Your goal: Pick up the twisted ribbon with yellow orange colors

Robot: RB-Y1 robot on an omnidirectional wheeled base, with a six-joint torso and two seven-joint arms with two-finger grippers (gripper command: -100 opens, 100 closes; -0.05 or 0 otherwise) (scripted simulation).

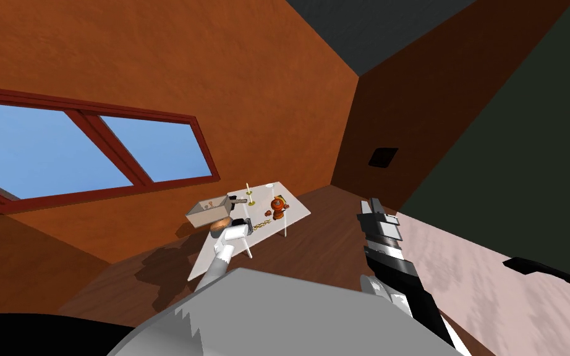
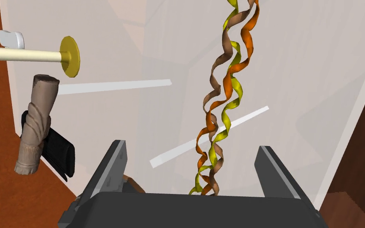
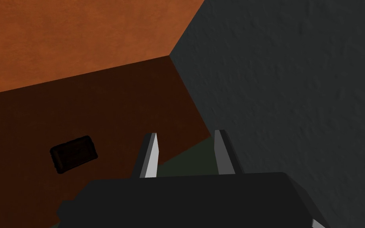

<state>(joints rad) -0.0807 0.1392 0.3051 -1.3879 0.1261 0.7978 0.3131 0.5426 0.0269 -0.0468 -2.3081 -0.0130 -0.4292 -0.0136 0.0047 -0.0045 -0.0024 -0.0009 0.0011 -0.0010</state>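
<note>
White table (image 2: 296, 59) — twisted ribbon (image 2: 228, 83), candle (image 2: 19, 54)

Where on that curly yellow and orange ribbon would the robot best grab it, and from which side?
Probably the near end of the twisted ribbon, where the strands bunch into a narrow bundle. It lies along the white table, running between the fingers of the open left gripper, so come from above and close across its width.
</note>
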